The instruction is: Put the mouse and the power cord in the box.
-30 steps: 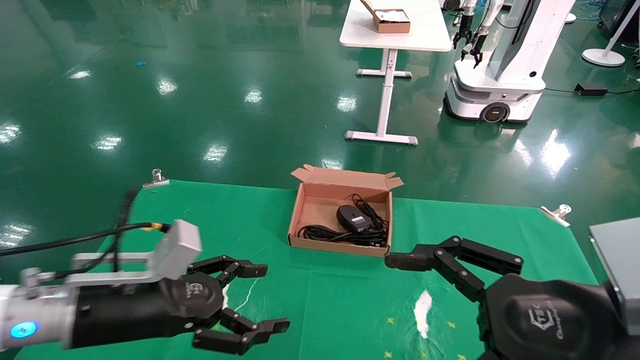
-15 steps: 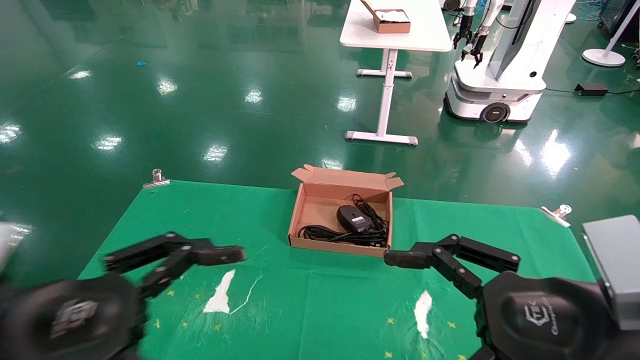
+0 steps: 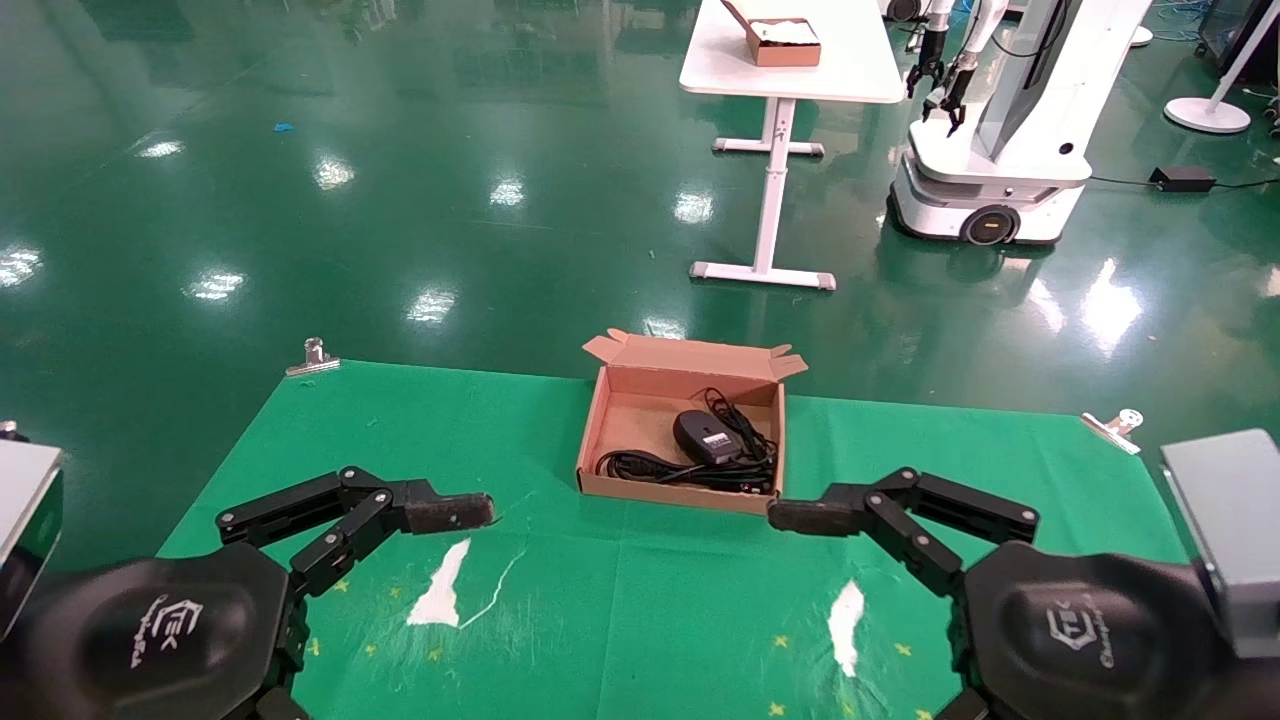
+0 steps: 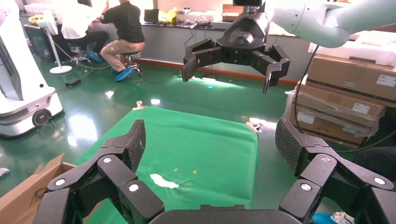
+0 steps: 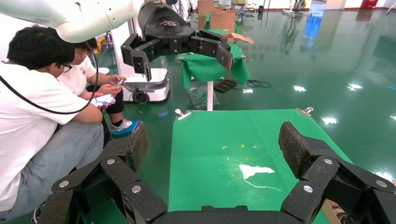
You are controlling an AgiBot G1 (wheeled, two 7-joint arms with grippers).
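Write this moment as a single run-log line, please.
mouse in box | power cord in box | left tool open, empty, near side | right tool open, empty, near side

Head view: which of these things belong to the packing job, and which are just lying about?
Job:
the box
the mouse, inside it
the power cord, inside it

Lying about:
far white table
small brown box on it
other robot
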